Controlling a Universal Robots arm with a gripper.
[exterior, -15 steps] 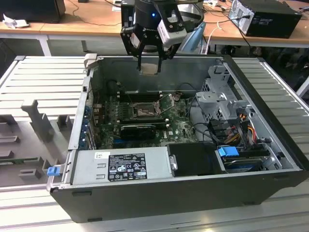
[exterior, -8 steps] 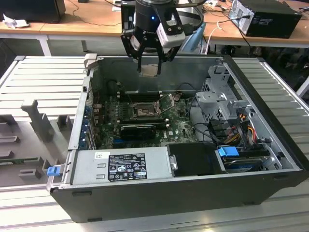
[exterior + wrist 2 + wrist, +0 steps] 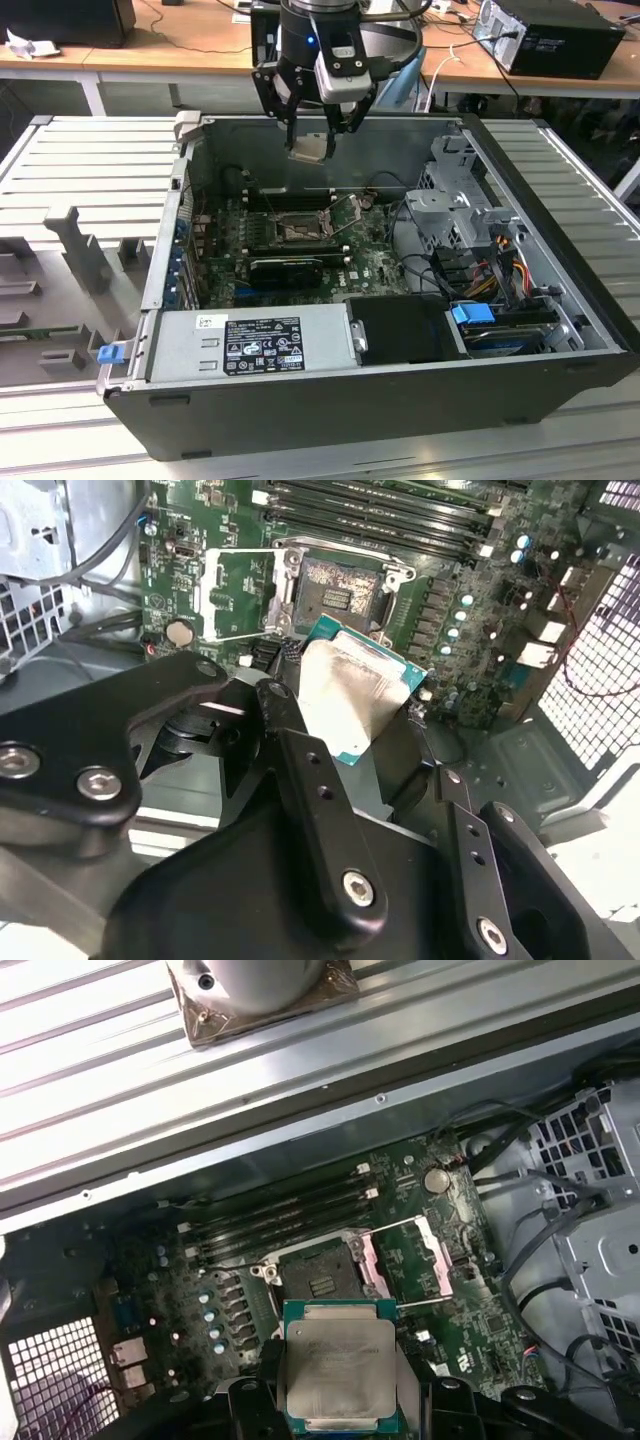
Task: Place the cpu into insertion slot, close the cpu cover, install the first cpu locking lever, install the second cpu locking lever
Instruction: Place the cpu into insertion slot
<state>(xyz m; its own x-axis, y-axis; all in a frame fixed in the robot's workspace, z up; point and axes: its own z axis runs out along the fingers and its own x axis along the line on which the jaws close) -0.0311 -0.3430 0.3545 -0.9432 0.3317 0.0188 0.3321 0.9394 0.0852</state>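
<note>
The cpu (image 3: 310, 149) hangs in the air over the far part of the open computer case (image 3: 400, 400), well clear of the board. The jaws of the gripper (image 3: 312, 140) are clamped on its opposite edges. In the first wrist view its pale silver-grey face is turned up with a thin green rim around it, and a black finger (image 3: 247, 1402) presses in from each side.

The insertion slot (image 3: 299, 229) sits below the chip and a little nearer in the exterior view, set in the green motherboard (image 3: 375, 265). Its dark pin-grid centre is bare, and nothing is seated in it. The cpu cover (image 3: 404, 1258) is swung open and stands up along one side of the socket, on the exterior view's right. Thin metal levers (image 3: 347, 205) beside it are raised off the board.

Just beyond the socket on the far side run the long black memory slots (image 3: 285, 1218). A coin battery (image 3: 436, 1180) lies on the board beyond the open cover.

Along the near wall of the case lies a silvery power supply (image 3: 250, 345) with a label on top. On the exterior view's right stands a grey drive cage (image 3: 455, 205), and coloured cables (image 3: 500, 265) run nearer than it.

The case rests on a ribbed grey metal surface (image 3: 90, 160), and wooden desks (image 3: 180, 35) stand far behind.
</note>
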